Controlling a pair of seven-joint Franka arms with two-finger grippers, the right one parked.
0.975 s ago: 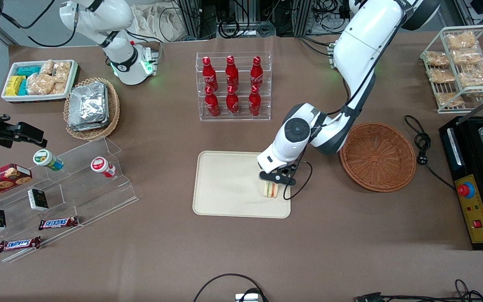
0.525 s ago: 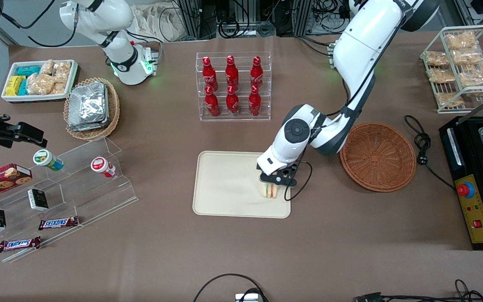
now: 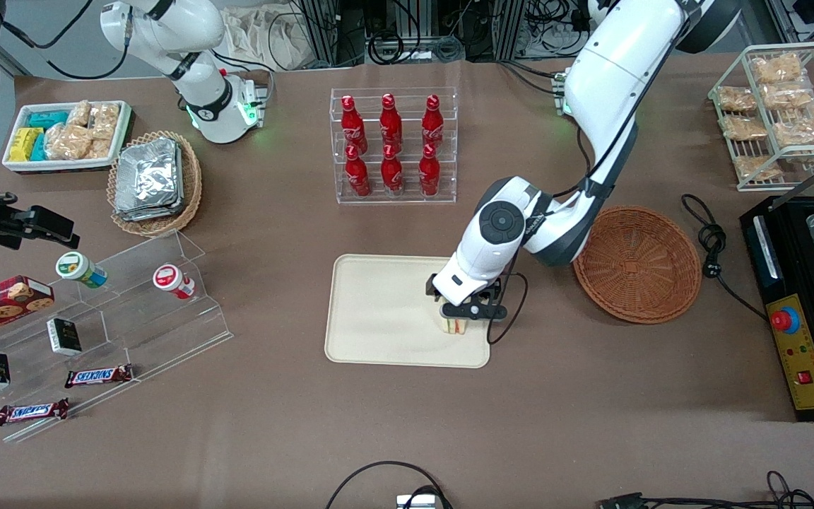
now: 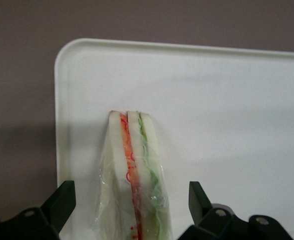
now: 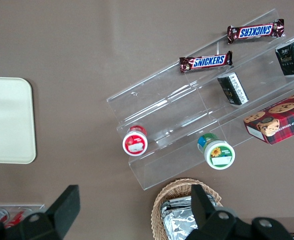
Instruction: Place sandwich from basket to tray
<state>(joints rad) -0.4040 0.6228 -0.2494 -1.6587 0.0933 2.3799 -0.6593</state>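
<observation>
The sandwich [image 3: 456, 326], a wrapped wedge of pale bread with red and green filling, stands on edge on the cream tray [image 3: 379, 318], near the tray's corner closest to the basket. My gripper [image 3: 465, 311] hangs right over it and is open. In the left wrist view the black fingers [image 4: 64, 197] stand wide on either side of the sandwich [image 4: 134, 165] with a gap at each side, and the tray [image 4: 227, 100] lies beneath. The reddish-brown basket [image 3: 636, 263] sits empty beside the tray, toward the working arm's end.
A clear rack of red bottles [image 3: 391, 145] stands farther from the front camera than the tray. A black cable [image 3: 502, 322] loops off the wrist over the tray's edge. A black machine [image 3: 806, 304] and wire snack rack [image 3: 778, 113] flank the basket. Acrylic steps [image 3: 131, 311] hold snacks toward the parked arm's end.
The gripper has shifted a little over the tray and turned slightly, staying above the sandwich. The sandwich stays at the same corner of the tray.
</observation>
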